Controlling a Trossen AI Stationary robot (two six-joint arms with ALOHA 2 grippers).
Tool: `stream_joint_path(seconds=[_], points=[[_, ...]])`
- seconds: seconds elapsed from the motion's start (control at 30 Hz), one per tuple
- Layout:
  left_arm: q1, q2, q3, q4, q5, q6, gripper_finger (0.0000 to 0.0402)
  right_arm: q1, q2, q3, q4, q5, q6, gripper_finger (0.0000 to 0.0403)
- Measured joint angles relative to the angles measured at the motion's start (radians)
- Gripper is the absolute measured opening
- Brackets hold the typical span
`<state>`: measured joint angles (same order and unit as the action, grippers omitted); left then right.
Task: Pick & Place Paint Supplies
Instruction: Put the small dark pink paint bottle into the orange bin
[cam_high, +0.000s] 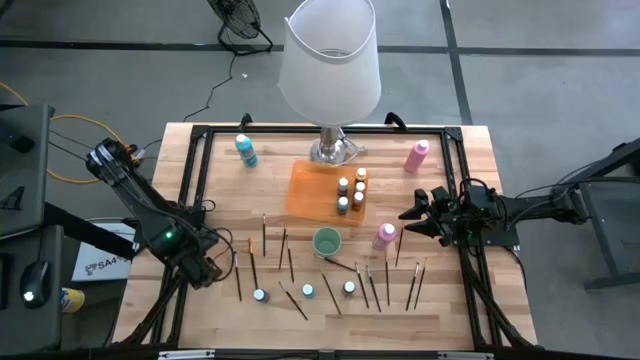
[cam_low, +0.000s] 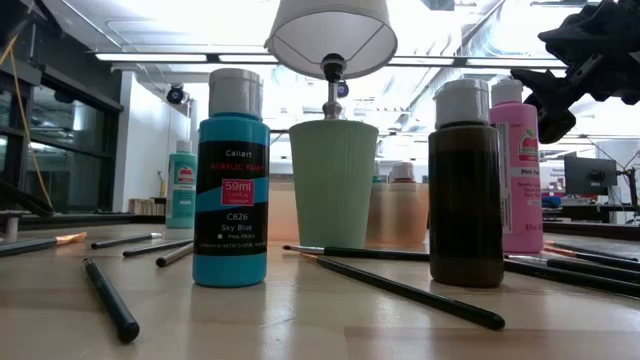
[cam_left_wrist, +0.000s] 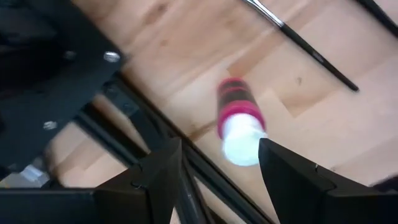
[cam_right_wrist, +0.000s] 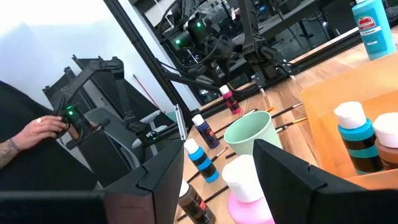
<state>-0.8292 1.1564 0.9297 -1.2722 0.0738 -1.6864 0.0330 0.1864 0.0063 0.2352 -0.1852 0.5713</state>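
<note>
My left gripper (cam_high: 208, 270) (cam_left_wrist: 219, 155) hangs open near the table's left edge, pointing down over a small magenta bottle with a white cap (cam_left_wrist: 238, 121) (cam_right_wrist: 230, 99). That bottle stands on the wood beside the black frame rail, and the fingers are above it without touching. My right gripper (cam_high: 413, 214) (cam_right_wrist: 219, 152) waits open and level at the right, just right of a pink bottle (cam_high: 385, 235) (cam_right_wrist: 247, 186). Several small bottles (cam_high: 350, 190) stand in the orange tray (cam_high: 312, 190). Small bottles (cam_high: 308, 290) and dark brushes (cam_high: 330, 292) are spread along the near side.
A big white-shaded lamp (cam_high: 330, 60) stands at the far middle, with a teal bottle (cam_high: 245, 150) and a pink bottle (cam_high: 417, 155) on either side. A green cup (cam_high: 326, 241) stands mid-table. A black frame (cam_high: 195, 180) runs round the tabletop. A person's hand (cam_right_wrist: 40, 127) shows beyond the table.
</note>
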Motion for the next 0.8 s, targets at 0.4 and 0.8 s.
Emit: stream_joint_path(seconds=[0.4, 0.8], points=[[-0.025, 0.006, -0.053, 0.073, -0.004, 0.046, 0.0205, 0.0, 0.0, 0.0, 0.0, 0.0, 0.0, 0.0188], [-0.024, 0.006, -0.082, 0.115, 0.003, 0.067, 0.0202, 0.0, 0.0, 0.0, 0.0, 0.0, 0.0, 0.0188]])
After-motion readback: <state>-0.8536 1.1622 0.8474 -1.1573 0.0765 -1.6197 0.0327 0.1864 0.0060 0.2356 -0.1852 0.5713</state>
